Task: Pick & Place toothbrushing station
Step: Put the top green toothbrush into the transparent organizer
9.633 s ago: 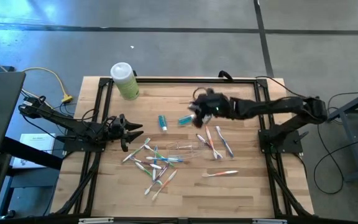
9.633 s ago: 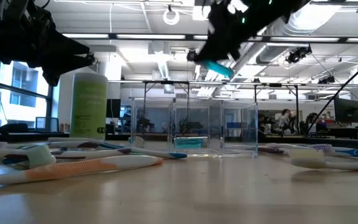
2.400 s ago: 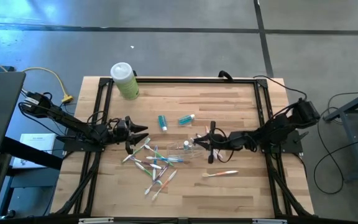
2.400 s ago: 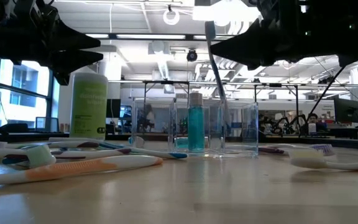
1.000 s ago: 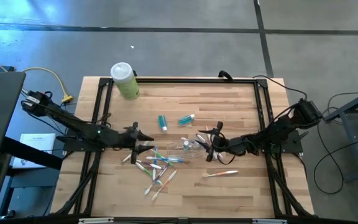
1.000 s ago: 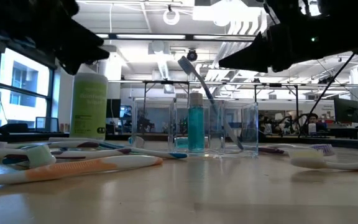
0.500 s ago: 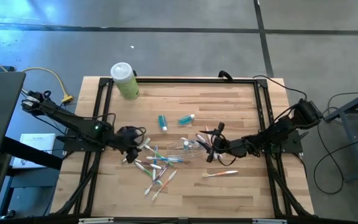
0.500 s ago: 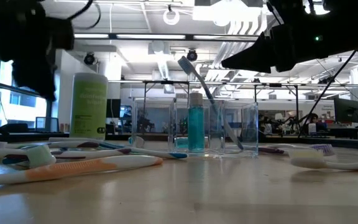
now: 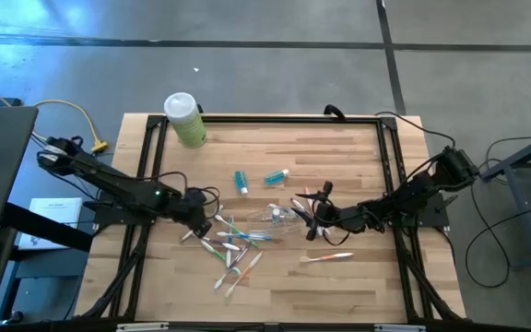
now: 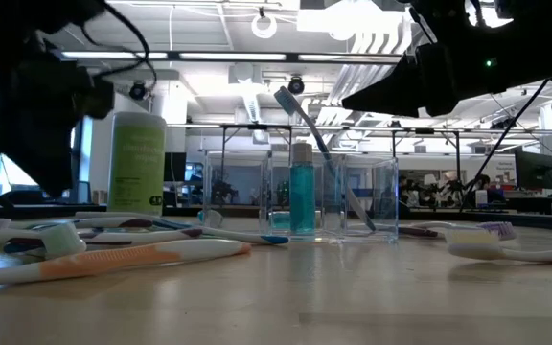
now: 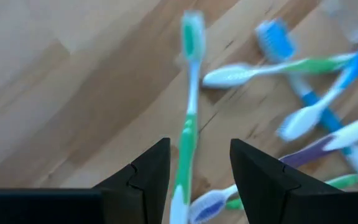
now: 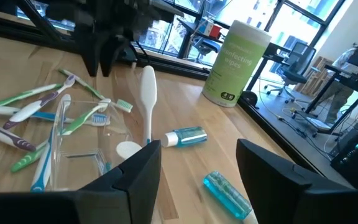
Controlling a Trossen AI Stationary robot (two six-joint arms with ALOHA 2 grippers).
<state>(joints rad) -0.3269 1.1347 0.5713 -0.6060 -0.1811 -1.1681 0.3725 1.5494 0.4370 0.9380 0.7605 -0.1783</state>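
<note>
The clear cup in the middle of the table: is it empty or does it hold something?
Not empty. The clear cup stands upright with a teal tube and a leaning toothbrush inside.

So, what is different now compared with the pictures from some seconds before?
The right gripper has put a teal tube and a toothbrush into the clear cup, let go and pulled back a little, jaws open. The left gripper moved to the toothbrush pile, open astride a green-and-white toothbrush. The pale-green bottle and two lying tubes stayed.
</note>
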